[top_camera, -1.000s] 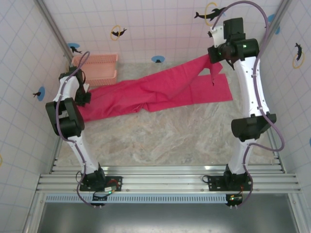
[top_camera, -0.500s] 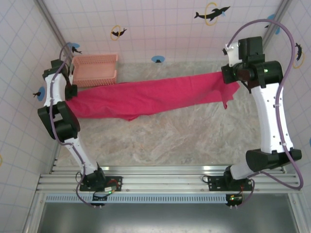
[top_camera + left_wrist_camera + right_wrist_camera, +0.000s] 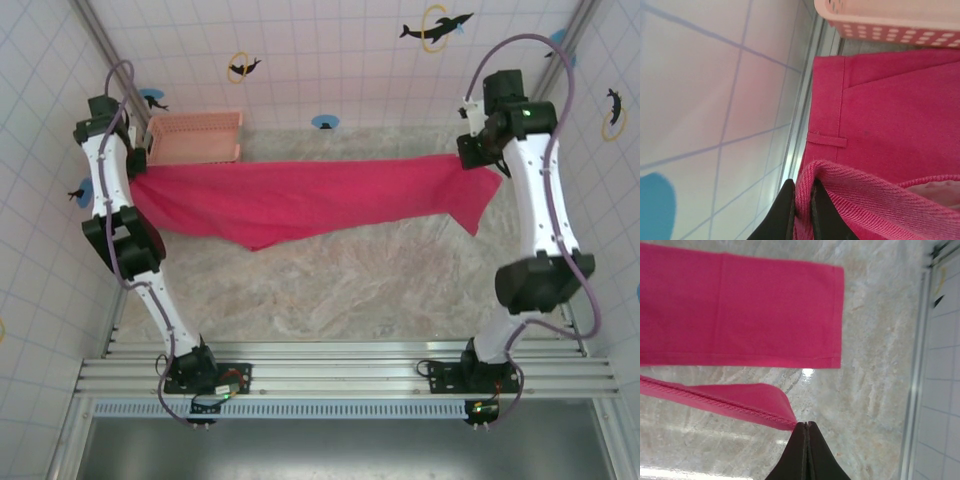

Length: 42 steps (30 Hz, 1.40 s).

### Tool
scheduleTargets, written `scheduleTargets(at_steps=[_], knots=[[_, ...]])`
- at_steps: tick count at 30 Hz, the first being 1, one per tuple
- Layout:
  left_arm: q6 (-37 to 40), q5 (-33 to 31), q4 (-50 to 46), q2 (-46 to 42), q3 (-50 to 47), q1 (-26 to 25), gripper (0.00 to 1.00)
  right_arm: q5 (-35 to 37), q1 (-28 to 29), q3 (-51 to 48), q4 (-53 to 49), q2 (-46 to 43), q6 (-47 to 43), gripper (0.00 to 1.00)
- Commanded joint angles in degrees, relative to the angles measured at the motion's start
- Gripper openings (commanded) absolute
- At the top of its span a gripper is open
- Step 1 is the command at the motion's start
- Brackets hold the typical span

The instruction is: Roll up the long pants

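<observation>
Top external view has the long pants (image 3: pixel 300 195) stretched as a band across the far half of the marble-patterned table (image 3: pixel 340 290), raised at both ends and sagging to a point toward the middle. The left gripper (image 3: pixel 133 172) has the left end, just in front of the pale pink lattice basket (image 3: pixel 195 140) and close to the tiled side wall (image 3: pixel 40 130). The right gripper (image 3: pixel 472 155) has the right end, where a flap of cloth hangs down. Left wrist view shows its 2 black fingers (image 3: pixel 782 215) nearly closed, pinching a thick fold of waistband, with a belt loop (image 3: pixel 826 139) just above them and the basket's rim at the top edge. Right wrist view shows the fingers pressed together on the stitched hem corner of 1 leg, while the other leg's square end spreads flat beyond it over the table.
</observation>
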Motion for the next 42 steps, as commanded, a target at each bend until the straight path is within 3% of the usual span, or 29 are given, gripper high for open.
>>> scheduleTargets(at_steps=[1, 8, 12, 21, 33, 40, 41, 42], knots=[[0.43, -4.72, -1.81, 3.44, 0.93, 0.61, 0.0, -0.44, -1.51, 6.11, -4.2, 7.42, -1.31, 0.0], [3.57, -8.37, 1.88, 4.79, -2.97, 0.3, 0.0, -1.86, 0.32, 7.54, -2.67, 10.68, -1.95, 0.0], [3.48, -5.92, 1.96, 6.4, -0.72, 0.43, 0.0, -1.64, -0.23, 9.64, -2.7, 12.86, -2.75, 0.0], [3.9, -6.2, 2.24, 13.68, 4.29, -0.82, 0.0, -3.45, -1.66, 23.33, -2.77, 29.21, -1.97, 0.0], [5.65, -10.98, 9.15, 16.99, 5.14, -4.77, 0.0, -0.78, -0.91, 28.22, 16.5, 41.81, 1.24, 0.0], [7.02, -15.32, 13.41, 17.58, 5.15, -6.04, 0.0, 5.96, -0.16, 31.07, 29.66, 46.09, -0.14, 0.0], [7.06, -15.65, 13.9, 17.65, 5.17, -6.1, 0.05, 6.51, -0.2, 32.68, 30.64, 47.11, 0.29, 0.06], [7.03, -15.67, 14.18, 17.89, 5.36, -6.12, 0.16, 6.99, -0.23, 34.86, 31.18, 48.49, 0.93, 0.26]])
